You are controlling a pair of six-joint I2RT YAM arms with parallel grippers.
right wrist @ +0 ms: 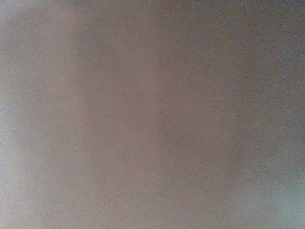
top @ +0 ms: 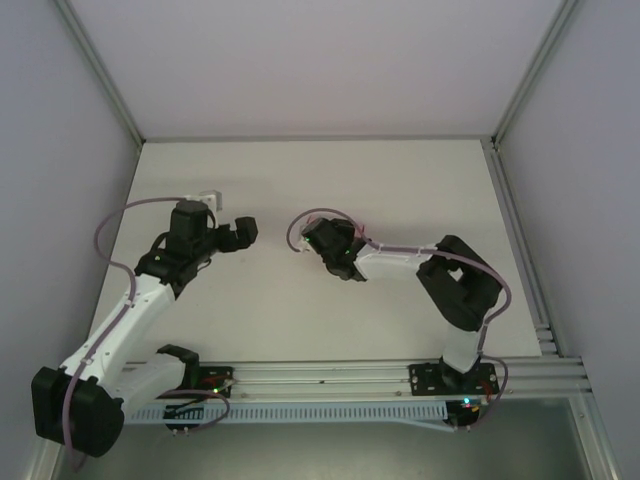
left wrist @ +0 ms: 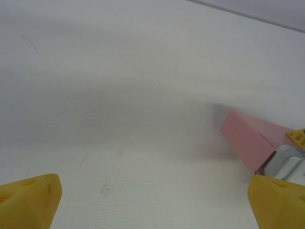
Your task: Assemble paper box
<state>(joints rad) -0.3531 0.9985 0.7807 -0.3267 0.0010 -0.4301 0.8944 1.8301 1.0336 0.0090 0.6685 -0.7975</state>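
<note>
The paper box is a small pink rectangular box at the right of the left wrist view, low over the white table. A yellow finger of my right gripper lies against its far side, above a metal part. A blurred pinkish-grey surface covers the right wrist view. My left gripper is open a short way left of the box, its yellow fingertips spread wide with bare table between them.
White walls with aluminium posts close in the table on three sides. An aluminium rail along the near edge carries both arm bases. Faint scuff marks show on the table under the left gripper.
</note>
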